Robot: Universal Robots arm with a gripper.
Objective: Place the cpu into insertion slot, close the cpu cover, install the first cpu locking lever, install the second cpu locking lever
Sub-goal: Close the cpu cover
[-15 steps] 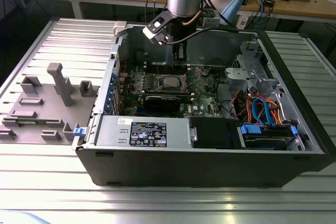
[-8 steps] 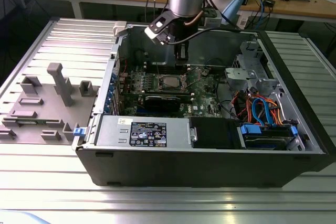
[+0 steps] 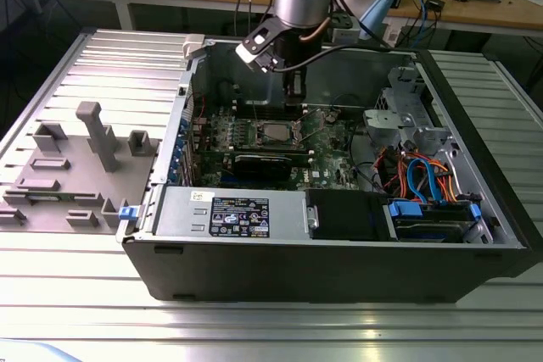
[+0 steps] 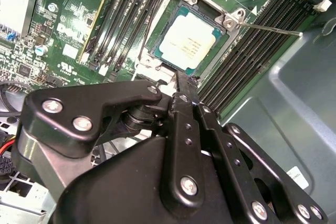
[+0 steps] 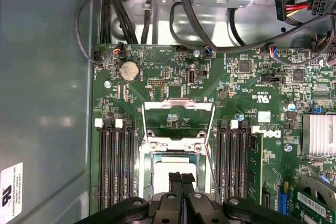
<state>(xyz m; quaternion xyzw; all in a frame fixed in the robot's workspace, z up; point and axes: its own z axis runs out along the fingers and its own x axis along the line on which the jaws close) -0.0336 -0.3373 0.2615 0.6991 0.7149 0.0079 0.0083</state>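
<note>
The cpu [image 5: 173,165] sits flat in the insertion slot [image 5: 146,168], silver-grey top up, directly beneath the gripper [image 5: 181,178]. In both wrist views the gripper's two dark fingertips are pressed together, with nothing visible between them, and they hang over the edge of the cpu [image 4: 188,42] nearest the gripper [image 4: 181,84]. Whether they touch the chip cannot be told.

The cpu cover [image 5: 177,105] is open, swung back on the far side of the slot from the gripper (green board shows through its square window). In the second wrist view a thin metal lever [image 4: 270,29] sticks out from a corner of the socket and crosses above the long black memory slots [image 4: 247,40]. These slots [image 5: 113,166] flank the socket on both sides of the gripper. Beyond the open cover, further from the gripper, lies a round coin battery [image 5: 128,70].

In the exterior view the gripper [image 3: 294,99] reaches down into an open computer case [image 3: 339,269], just above the cpu [image 3: 273,131] on the green board. The case lies on a ribbed metal desk [image 3: 85,294]. A grey fixture [image 3: 97,135] stands well apart from the gripper, toward the exterior view's left.
</note>
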